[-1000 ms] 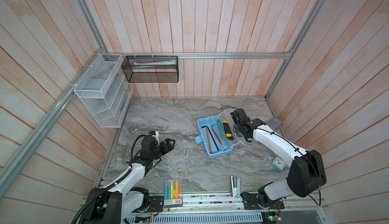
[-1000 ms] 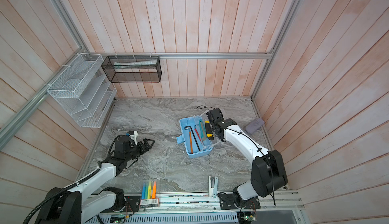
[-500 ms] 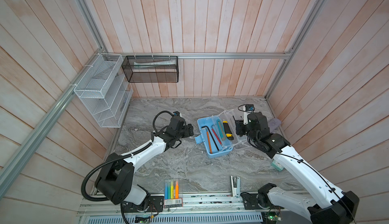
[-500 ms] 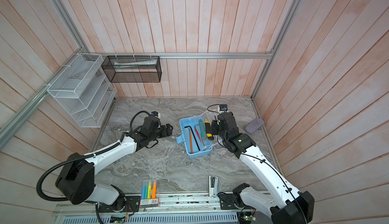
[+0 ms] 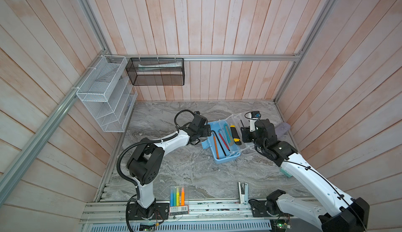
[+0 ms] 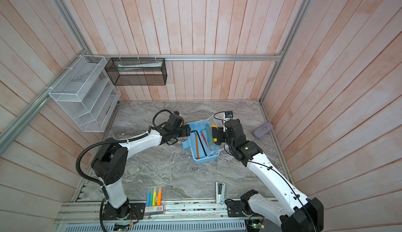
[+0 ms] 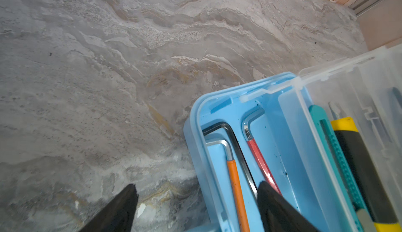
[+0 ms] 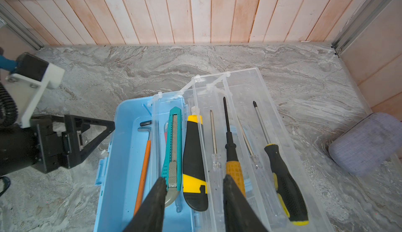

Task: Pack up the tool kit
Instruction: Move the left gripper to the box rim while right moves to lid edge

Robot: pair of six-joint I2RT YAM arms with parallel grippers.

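Tool kit box [image 5: 226, 158] open mid-worktop, clear lid [image 8: 243, 82] laid flat beside it. Left fingers [image 7: 121, 209] wide, straddling the box wall. Right fingers [image 8: 152, 204] half-open, empty, above the utility knife [image 8: 193, 154]. I judge: clamp that wall squarely, clear of the hex keys [image 7: 237, 187], before swinging the lid.

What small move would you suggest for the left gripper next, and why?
Probably lower the left gripper and close it on the side wall of the light blue box: its open jaws straddle that wall, one finger outside, one over the hex keys. That should steady it while the open right gripper hovers above the yellow-black utility knife.
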